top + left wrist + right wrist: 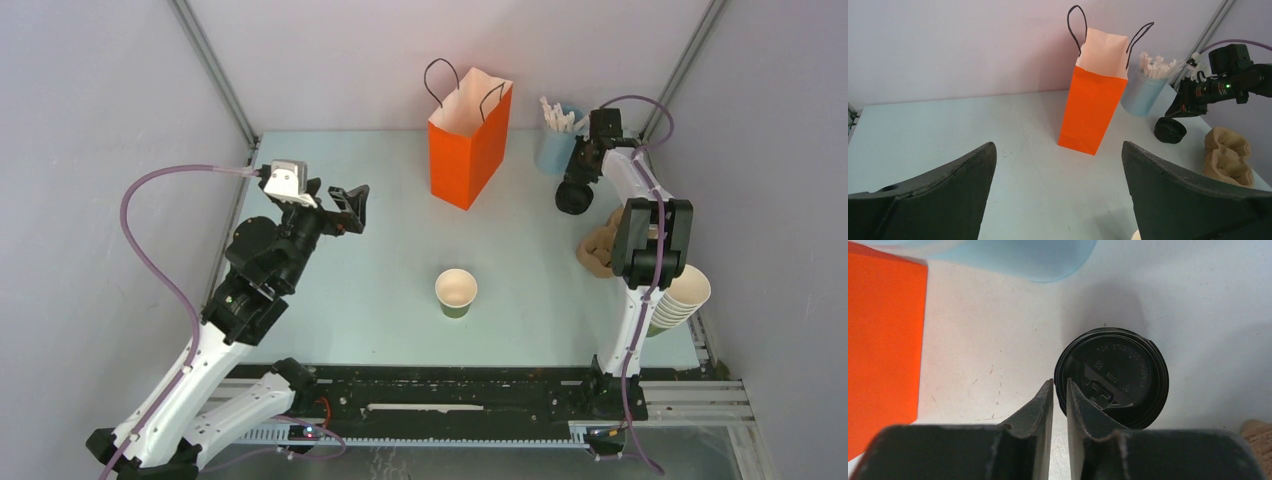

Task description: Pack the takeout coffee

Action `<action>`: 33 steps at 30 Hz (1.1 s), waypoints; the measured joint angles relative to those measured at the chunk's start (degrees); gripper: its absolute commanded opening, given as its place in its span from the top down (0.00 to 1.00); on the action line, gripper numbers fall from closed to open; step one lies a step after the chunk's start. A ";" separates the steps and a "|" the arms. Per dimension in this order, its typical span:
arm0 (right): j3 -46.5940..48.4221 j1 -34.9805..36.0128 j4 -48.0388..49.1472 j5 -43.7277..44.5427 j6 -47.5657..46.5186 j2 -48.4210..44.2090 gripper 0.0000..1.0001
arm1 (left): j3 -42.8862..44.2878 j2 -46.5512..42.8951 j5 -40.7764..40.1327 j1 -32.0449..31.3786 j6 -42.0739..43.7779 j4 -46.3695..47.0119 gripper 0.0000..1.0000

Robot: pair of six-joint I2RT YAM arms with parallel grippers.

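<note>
Evidently early on: closing in for the grasp, with nothing packed yet. Underneath everything, a pale mint desk (pixel 380 250), smooth, matte, lightly scuffed. Toward the far edge, a tall orange paper bag (pixel 468 150), upright, flat-sided and crisp, pale inside, mouth open, with two thin black cord handles. Near the far right corner, a pale blue cup (pixel 556 140), round, bristling with white sticks. Just beside it, between bag and right edge, the takeout coffee's lid, off its cup: round black plastic, glossy, embossed, with a sip tab. Over the lid's bag-side rim, the right fingers (pixel 1040 410): dark, matte, wedge-shaped, barely parted, only a thin slit between, pinching nothing. Toward the left edge, the left fingers (pixel 983 155), spread wide, empty, facing the bag. Calls next for widening the right fingers to straddle the lid's rim, lowering, closing gently, then carrying the lid to the open paper cup.
</note>
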 measured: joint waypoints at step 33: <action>1.03 -5.55 -5.92 10.05 1.07 1.81 0.62 | 0.00 0.79 1.01 0.00 -0.46 -0.07 0.00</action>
